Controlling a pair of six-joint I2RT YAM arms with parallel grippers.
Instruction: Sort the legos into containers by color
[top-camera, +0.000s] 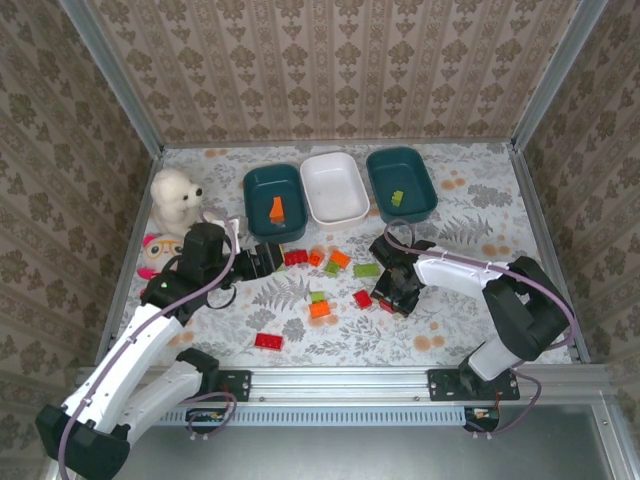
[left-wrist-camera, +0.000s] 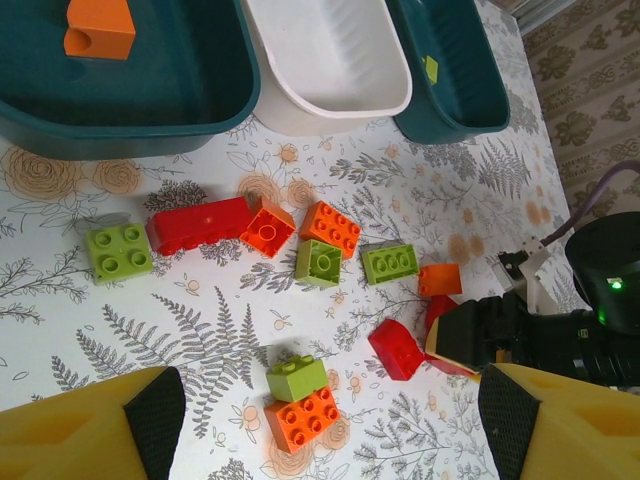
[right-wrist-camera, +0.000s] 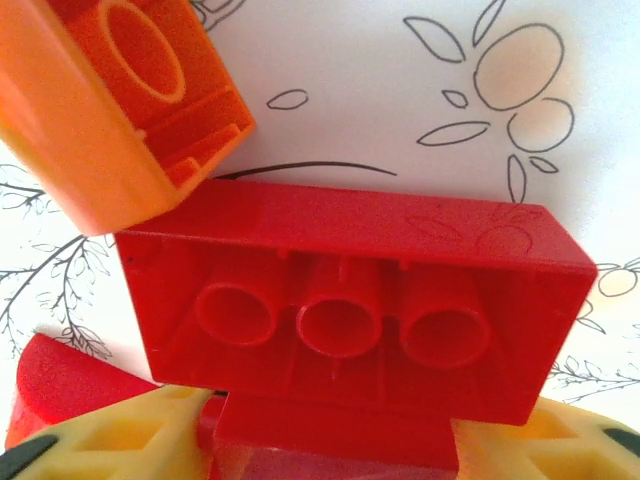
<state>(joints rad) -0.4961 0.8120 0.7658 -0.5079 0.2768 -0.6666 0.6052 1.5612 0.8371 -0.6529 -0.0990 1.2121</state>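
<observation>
Red, orange and light green legos lie scattered mid-table. A green lego (left-wrist-camera: 297, 378) touches an orange one (left-wrist-camera: 305, 418) to the front right of my open left gripper (left-wrist-camera: 325, 415), which hovers over the table (top-camera: 268, 260). My right gripper (top-camera: 393, 292) is down on the table, its yellow fingers (right-wrist-camera: 110, 440) pressed against a red lego (right-wrist-camera: 335, 440). A long red lego (right-wrist-camera: 345, 300) lies just beyond with its hollow underside showing. The left teal container (top-camera: 258, 200) holds an orange lego (top-camera: 276, 209). The right teal one (top-camera: 420, 185) holds a green lego (top-camera: 397, 197). The white one (top-camera: 335, 190) is empty.
A white plush bear (top-camera: 178, 198) and a pink plush toy (top-camera: 155, 252) sit at the left, beside my left arm. A lone red lego (top-camera: 268, 341) lies near the front edge. Patterned walls close in the table on three sides.
</observation>
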